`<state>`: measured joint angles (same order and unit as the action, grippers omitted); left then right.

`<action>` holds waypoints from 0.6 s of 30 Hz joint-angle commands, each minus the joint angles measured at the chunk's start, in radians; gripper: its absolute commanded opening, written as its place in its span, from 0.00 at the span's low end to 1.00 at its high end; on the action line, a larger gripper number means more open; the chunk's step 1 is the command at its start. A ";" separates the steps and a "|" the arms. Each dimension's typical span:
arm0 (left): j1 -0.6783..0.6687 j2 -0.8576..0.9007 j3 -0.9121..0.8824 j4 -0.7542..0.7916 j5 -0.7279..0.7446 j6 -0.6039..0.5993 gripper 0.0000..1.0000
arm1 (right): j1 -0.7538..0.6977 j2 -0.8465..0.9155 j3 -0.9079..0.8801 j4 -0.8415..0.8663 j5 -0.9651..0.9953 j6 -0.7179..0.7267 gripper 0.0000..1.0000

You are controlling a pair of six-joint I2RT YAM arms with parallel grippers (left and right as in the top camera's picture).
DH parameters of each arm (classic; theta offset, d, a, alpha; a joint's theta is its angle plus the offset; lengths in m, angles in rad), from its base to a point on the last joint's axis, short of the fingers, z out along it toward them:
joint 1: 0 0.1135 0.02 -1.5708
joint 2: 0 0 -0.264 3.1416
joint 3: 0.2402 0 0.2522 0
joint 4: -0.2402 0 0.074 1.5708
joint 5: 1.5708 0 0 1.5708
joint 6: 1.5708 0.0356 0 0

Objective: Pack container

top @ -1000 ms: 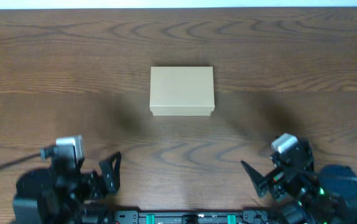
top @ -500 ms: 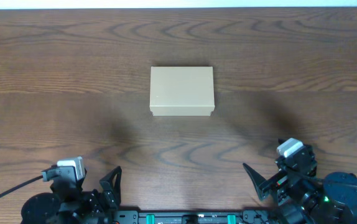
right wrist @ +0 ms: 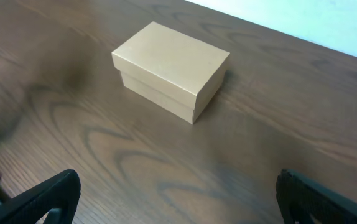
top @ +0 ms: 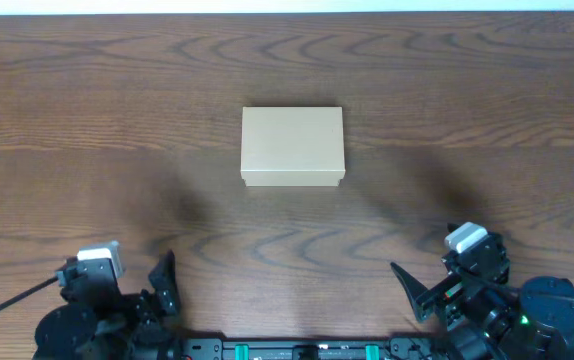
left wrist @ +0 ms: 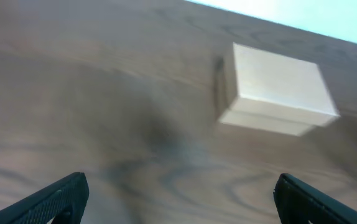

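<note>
The container (top: 293,146) is a plain tan cardboard box with its lid shut, standing alone in the middle of the table. It also shows in the left wrist view (left wrist: 275,87), blurred, and in the right wrist view (right wrist: 172,65). My left gripper (top: 159,288) is open and empty at the table's front left edge, far from the box. My right gripper (top: 415,290) is open and empty at the front right edge. In both wrist views the gripper, left (left wrist: 181,199) and right (right wrist: 178,196), has only bare wood between its jaws.
The dark wood table (top: 87,120) has nothing else on it that I can see. A pale wall or edge runs along the far side (right wrist: 328,25). The arm bases and a cable (top: 7,300) sit at the front edge.
My left arm has drawn back to the front edge and then shifted left. My right arm drew back slightly at first and has since held still. The box has not moved.
</note>
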<state>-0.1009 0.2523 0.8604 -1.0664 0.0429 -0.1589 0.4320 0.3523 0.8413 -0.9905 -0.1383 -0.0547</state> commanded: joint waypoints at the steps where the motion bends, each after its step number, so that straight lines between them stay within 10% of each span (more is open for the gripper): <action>1: 0.003 -0.013 -0.070 0.063 -0.069 0.154 0.95 | -0.010 -0.001 -0.006 -0.001 -0.001 0.017 0.99; 18: 0.037 -0.201 -0.504 0.351 -0.069 0.226 0.95 | -0.010 -0.001 -0.006 -0.001 -0.001 0.017 0.99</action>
<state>-0.0776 0.0784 0.3889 -0.7326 -0.0078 0.0605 0.4320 0.3523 0.8398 -0.9905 -0.1387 -0.0544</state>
